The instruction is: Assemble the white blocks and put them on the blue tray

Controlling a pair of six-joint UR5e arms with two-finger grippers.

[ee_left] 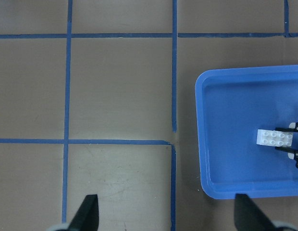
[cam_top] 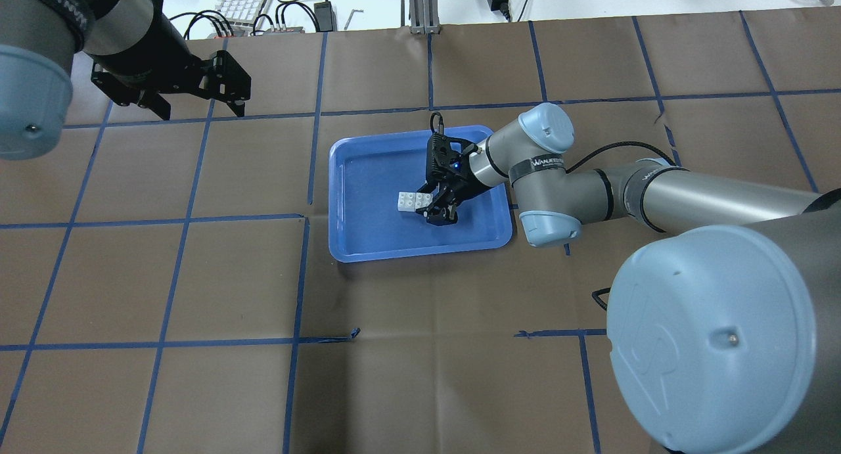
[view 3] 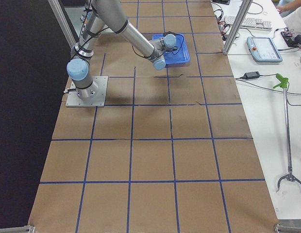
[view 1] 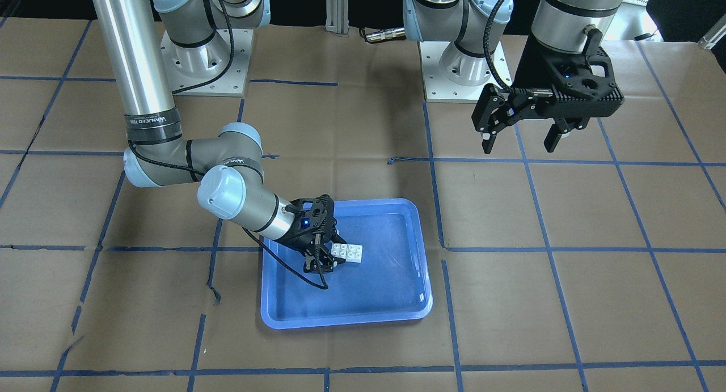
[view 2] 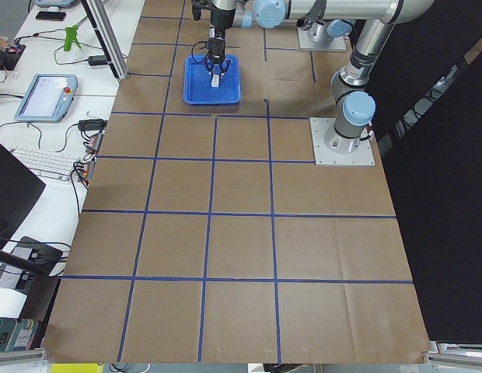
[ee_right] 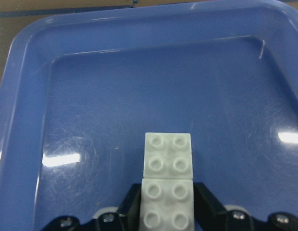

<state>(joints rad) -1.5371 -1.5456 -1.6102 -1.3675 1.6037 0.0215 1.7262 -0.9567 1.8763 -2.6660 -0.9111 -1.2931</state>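
In the middle of the blue tray (cam_top: 368, 247), seen from overhead, the white blocks (cam_top: 413, 202) are lying end to end and touching, studs up: two small square matte plastic bricks with four round studs each. The tray is showing a glossy, scuffed floor, rounded corners and a raised rim, and it is sitting on a table (cam_top: 197, 276) covered in brown paper gridded with blue tape. The right gripper (cam_top: 439, 214) is reaching in from 3 o'clock, its jaws narrowed onto the sides of the brick nearest it, while the other brick is sticking out free toward 9 o'clock. Bare blue floor is showing around the bricks out to the rim on every side. The left gripper (cam_top: 197, 109) is hanging above the paper at 10 o'clock from the tray, well apart from it, jaws spread wide and holding nothing. The right wrist camera is cutting off the finger bases, the undersides of the bricks are hidden, and I cannot tell whether they are resting on the floor. From both table ends the bricks are too small to make out.
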